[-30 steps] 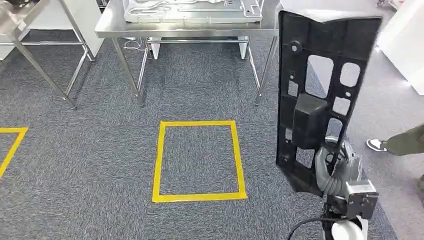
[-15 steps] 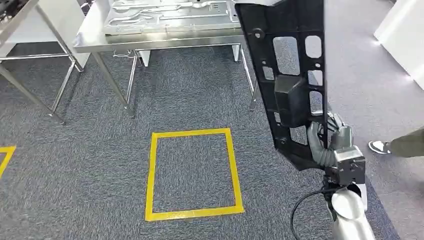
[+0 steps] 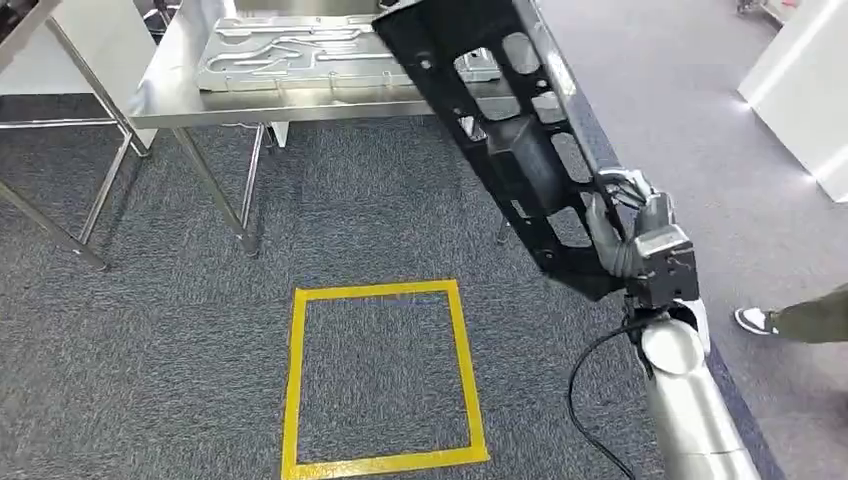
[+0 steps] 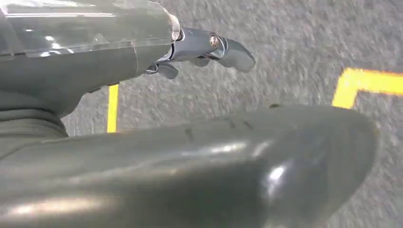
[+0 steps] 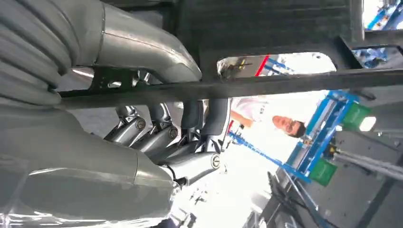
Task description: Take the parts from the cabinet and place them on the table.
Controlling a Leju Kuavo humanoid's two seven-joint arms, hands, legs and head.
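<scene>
My right hand [image 3: 625, 235] grips the lower end of a long black plastic panel [image 3: 500, 130] with several cut-outs. The panel slants up and to the left, and its top end hangs over the near edge of the steel table [image 3: 170, 100]. In the right wrist view the fingers [image 5: 157, 137] wrap around a bar of the black panel [image 5: 266, 28]. My left hand [image 4: 209, 47] hangs above the carpet with its fingers stretched out nearly straight and nothing in it.
A flat silver metal part [image 3: 300, 50] lies on the steel table. A yellow tape square [image 3: 380, 375] marks the grey carpet in front. A second steel table's legs [image 3: 60, 120] stand at the left. A person's shoe [image 3: 755, 320] is at the right edge; a person [image 5: 285, 126] stands behind.
The camera has moved towards the table. My right hand has tipped the black panel from nearly upright to a slant, its top now over the table's edge.
</scene>
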